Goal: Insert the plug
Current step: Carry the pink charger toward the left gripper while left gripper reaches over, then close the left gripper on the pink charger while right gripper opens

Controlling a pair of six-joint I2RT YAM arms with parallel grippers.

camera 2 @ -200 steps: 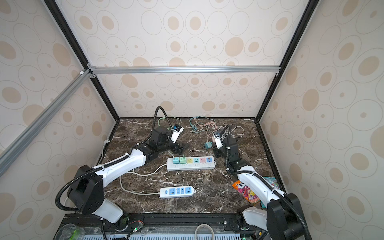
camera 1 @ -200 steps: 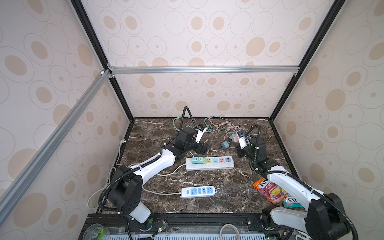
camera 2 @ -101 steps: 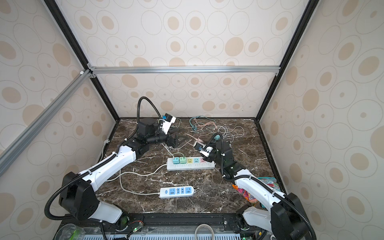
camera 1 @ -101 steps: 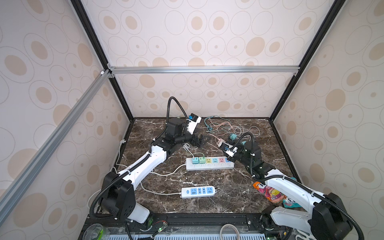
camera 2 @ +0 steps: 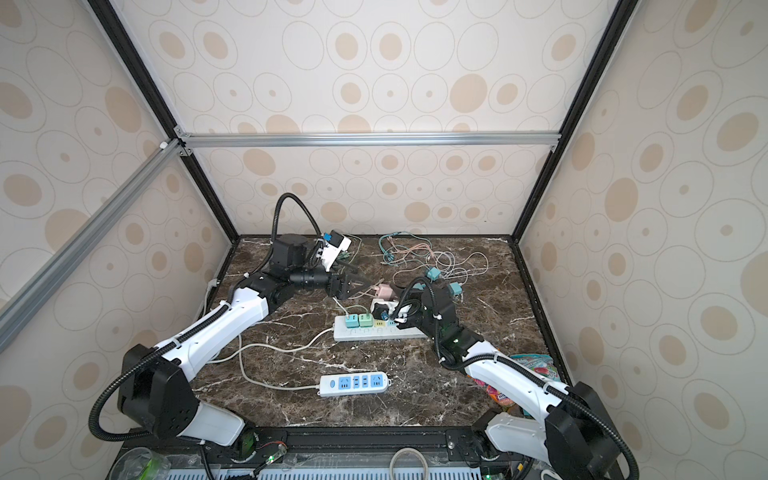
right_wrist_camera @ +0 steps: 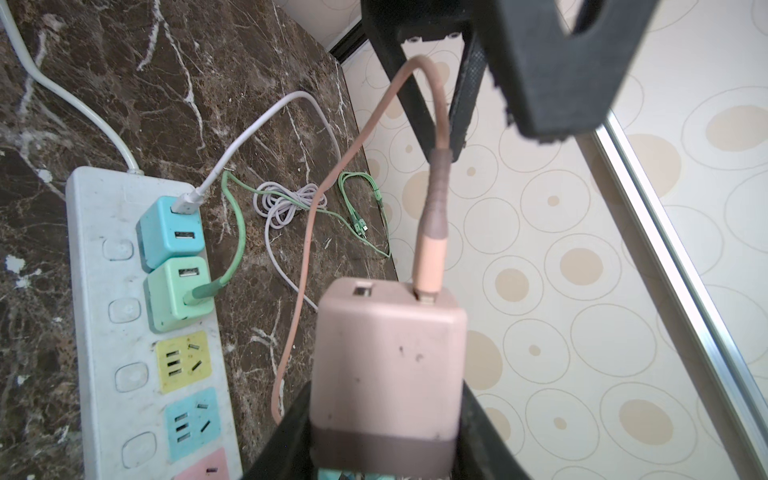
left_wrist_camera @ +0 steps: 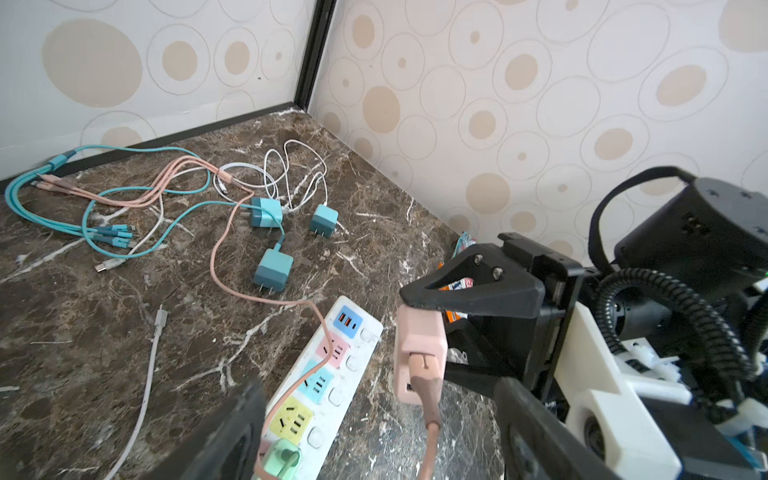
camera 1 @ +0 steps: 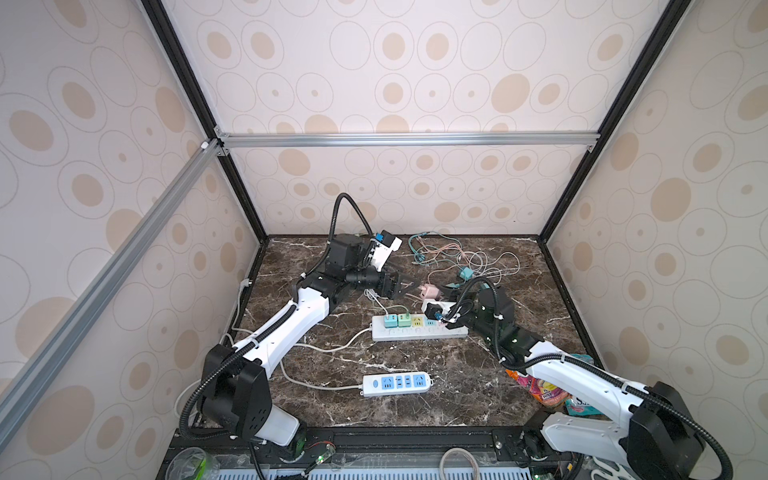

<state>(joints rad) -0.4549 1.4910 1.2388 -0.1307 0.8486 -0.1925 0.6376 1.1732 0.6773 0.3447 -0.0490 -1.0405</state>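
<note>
Pink plug (right_wrist_camera: 386, 332) is pinched between the fingers of the right gripper (right_wrist_camera: 386, 395). It is held clear of the table (camera 1: 415, 407), just past the far edge of the long power strip (camera 1: 411, 334). Its prongs are hidden.

Nearest the front lies a short power strip (camera 1: 397, 383) with blue sockets. Snack packets (camera 1: 544, 388) sit at the front right, under the right arm.

Behind these, the long power strip carries a blue charger (right_wrist_camera: 170, 237) and a green charger (right_wrist_camera: 178, 293) side by side at one end. The yellow socket (right_wrist_camera: 183, 361) next to them shows its slots.

A pink cable (right_wrist_camera: 432, 232) runs from the plug's top up between the fingers of the left gripper (left_wrist_camera: 378, 390). These are spread wide on either side of it; whether they touch the cable I cannot tell.

Farthest back, three teal chargers (left_wrist_camera: 272, 270) lie loose among a tangle of cables (left_wrist_camera: 124, 195) near the back wall.
</note>
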